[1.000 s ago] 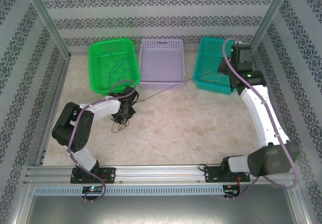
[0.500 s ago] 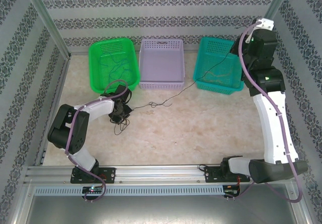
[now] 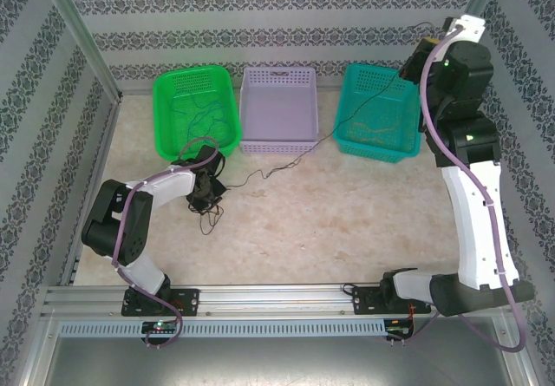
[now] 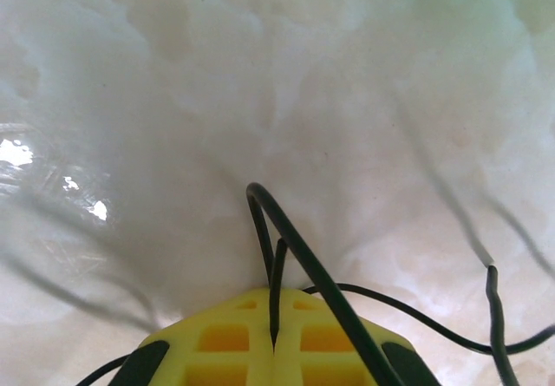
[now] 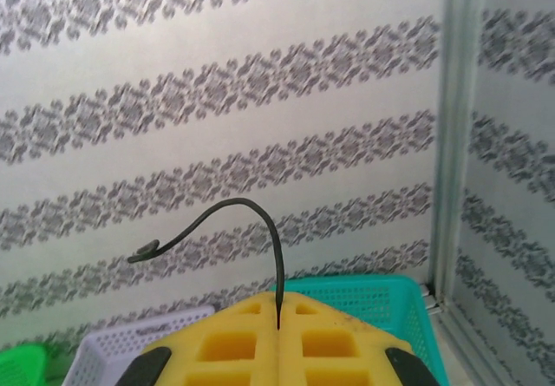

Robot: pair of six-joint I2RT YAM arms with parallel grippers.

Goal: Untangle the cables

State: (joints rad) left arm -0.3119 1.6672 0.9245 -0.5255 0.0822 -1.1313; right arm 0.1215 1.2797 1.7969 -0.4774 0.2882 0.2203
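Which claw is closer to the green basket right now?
Left. The left claw sits low, just in front of the near edge of the green basket; the right claw is raised beside the teal basket, far right.

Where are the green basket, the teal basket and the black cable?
green basket (image 3: pixel 161 113), top view, left wall.
teal basket (image 3: pixel 373 150), top view, front wall.
black cable (image 5: pixel 277 282), right wrist view, upright stretch.
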